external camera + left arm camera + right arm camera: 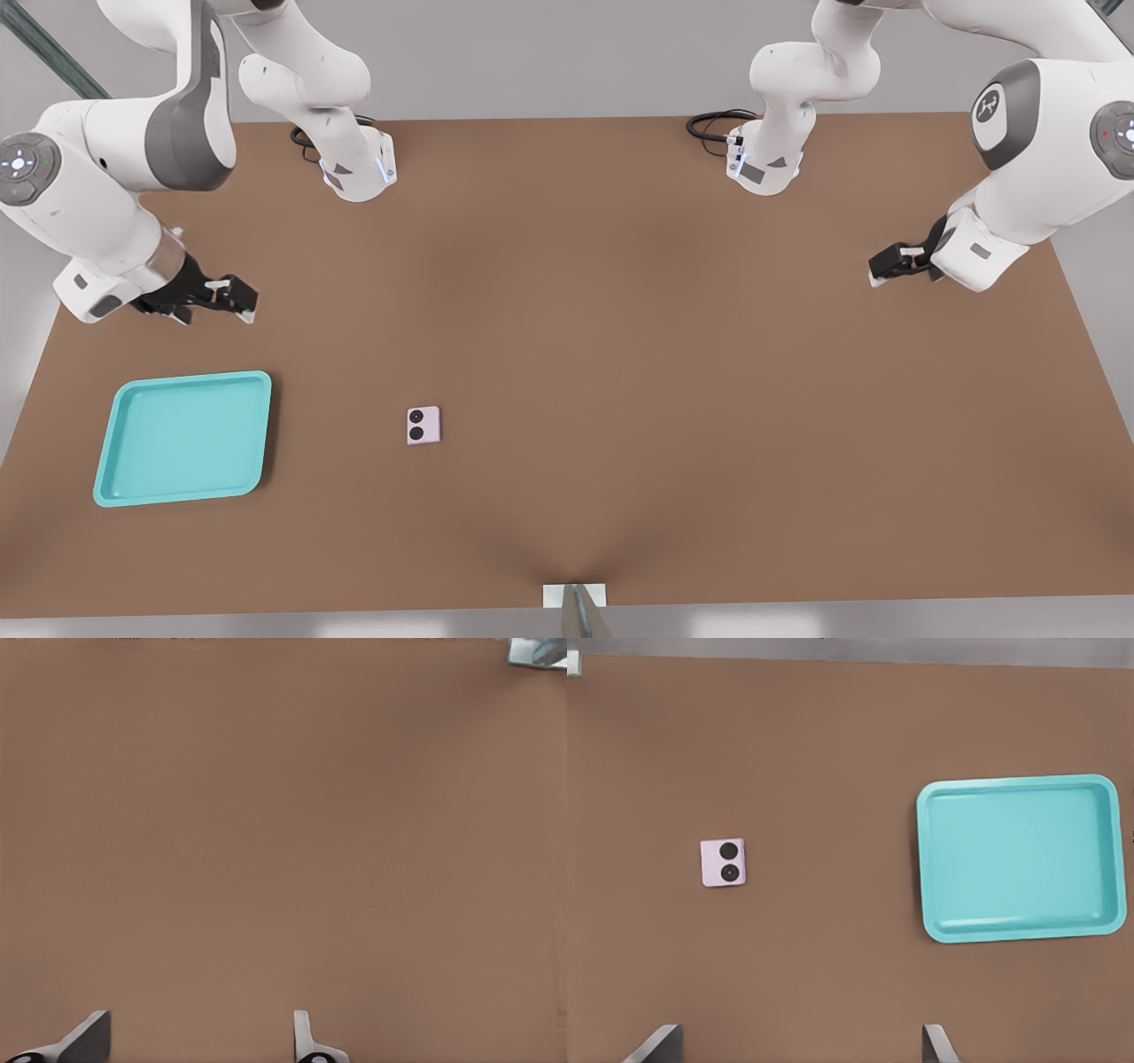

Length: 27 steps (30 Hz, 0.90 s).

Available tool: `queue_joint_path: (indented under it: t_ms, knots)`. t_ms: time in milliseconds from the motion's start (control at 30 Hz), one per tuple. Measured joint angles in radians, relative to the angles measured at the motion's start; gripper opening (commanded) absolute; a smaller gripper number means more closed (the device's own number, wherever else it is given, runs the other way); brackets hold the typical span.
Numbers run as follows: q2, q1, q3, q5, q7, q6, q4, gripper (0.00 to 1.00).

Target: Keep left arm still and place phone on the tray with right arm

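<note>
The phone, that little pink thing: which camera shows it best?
The right wrist view: the phone lies unobstructed, lenses clear, ahead of the open gripper. The front view shows it smaller, beside the tray. The left wrist view misses it.

Tray (113, 425): smooth turquoise plastic, slight sheen.
Phone (423, 425): matt pale pink.
Table (620, 354): matt brown.
Gripper (232, 299): black, above table.

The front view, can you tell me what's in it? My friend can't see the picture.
A small pink phone lies flat on a brown table, apart from an empty turquoise tray toward the front view's left. The right arm holds its open gripper above the table beyond the tray, touching nothing.
</note>
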Motion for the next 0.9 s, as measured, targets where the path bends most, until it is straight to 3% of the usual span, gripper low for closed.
queue_joint_path:
  t_ms: [133,300,533,900]
  knots:
    - [0.034,-0.003,0.007,-0.003,0.004,0.019,0.004,1.00]
    - [0.210,0.181,0.013,-0.019,0.020,0.133,-0.017,1.00]
    - [0.469,0.244,0.009,-0.022,0.094,0.309,0.041,1.00]
    - [0.614,0.272,0.005,0.025,0.291,0.536,-0.033,1.00]
